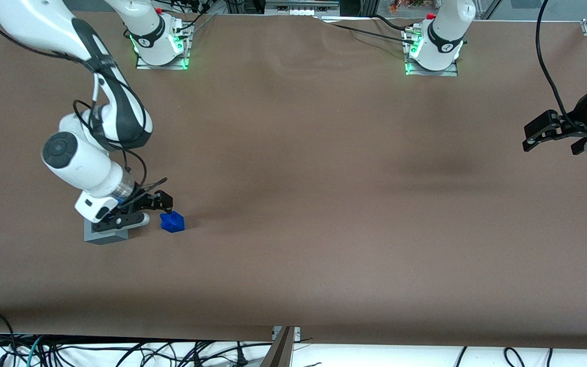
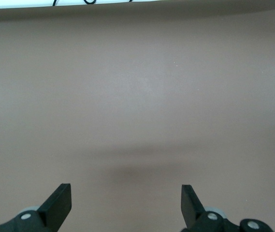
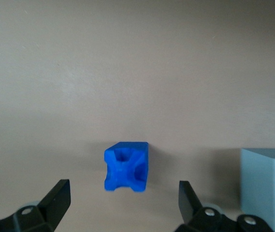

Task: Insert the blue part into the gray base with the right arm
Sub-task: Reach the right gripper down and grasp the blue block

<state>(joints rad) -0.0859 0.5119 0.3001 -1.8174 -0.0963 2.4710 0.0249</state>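
Approach step in hand: the claw (image 3: 123,200) hangs spread and empty just short of the blue part (image 3: 126,166), which lies on the desk (image 1: 324,204) beside the gray base (image 3: 267,188); next move calls for descent, then closure.

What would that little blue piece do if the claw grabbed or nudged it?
The blue part looks like rigid moulded plastic, so it probably keeps its shape when squeezed. Being small, it is likely light and would slide if nudged. Its lobed, dished faces might let it twist between the open gripper fingers.
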